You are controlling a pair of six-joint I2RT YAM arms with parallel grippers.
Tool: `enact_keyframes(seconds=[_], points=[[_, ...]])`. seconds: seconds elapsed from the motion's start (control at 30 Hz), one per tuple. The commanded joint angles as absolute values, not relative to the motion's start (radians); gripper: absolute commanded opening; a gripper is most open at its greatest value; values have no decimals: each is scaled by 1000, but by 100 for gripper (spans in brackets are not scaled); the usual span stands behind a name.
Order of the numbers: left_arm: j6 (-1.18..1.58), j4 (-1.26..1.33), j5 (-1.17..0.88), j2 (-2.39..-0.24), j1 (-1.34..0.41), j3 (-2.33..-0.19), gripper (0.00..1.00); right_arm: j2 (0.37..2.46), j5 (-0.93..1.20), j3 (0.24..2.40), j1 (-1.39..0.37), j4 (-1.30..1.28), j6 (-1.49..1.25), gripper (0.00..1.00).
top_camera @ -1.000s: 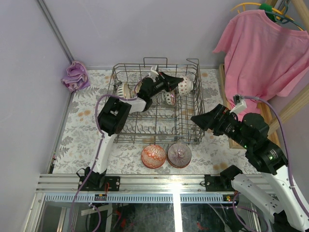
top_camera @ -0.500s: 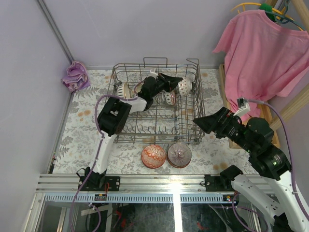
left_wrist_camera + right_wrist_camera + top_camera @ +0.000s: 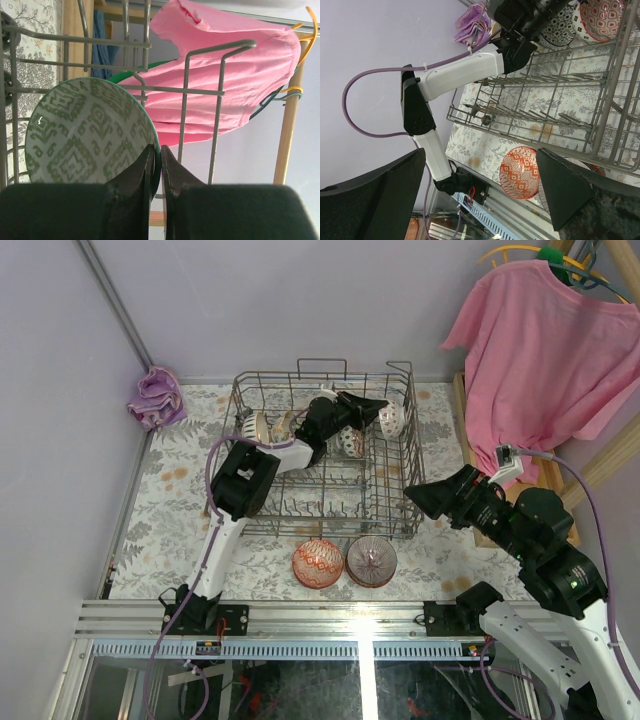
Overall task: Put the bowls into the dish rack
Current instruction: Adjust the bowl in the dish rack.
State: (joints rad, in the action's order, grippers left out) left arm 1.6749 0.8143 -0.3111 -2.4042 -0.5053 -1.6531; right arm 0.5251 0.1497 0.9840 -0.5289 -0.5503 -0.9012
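The grey wire dish rack stands mid-table. Inside it, at the back right, my left gripper is shut on the rim of a green-patterned bowl. The left wrist view shows both jaws pinching that bowl beside the rack's side wires. Three other bowls stand in the rack. An orange bowl and a purple-pink bowl lie on the table before it. My right gripper hovers open and empty at the rack's right front corner.
A pink shirt hangs on a wooden frame at the right. A purple cloth lies at the back left by the wall. The left arm reaches over the rack's front rail.
My left gripper has carried the green-patterned bowl a little to the right along the rack's back. My right arm has drawn slightly back and to the right.
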Motion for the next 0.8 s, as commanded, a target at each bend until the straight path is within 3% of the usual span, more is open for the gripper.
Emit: enact_keyframes(seconds=[0.0,0.3,0.77], points=[[1675,778,-322,-2424,-508,-1688,7,517,167,1004,-525,-551,-905,100],[1646,620,-316,-2412,-506,-1697,20,509,169,999,-525,-552,-904,99],[1583,568,-322,-2389,-508,-1694,19,477,170,965,-525,-551,-917,100]])
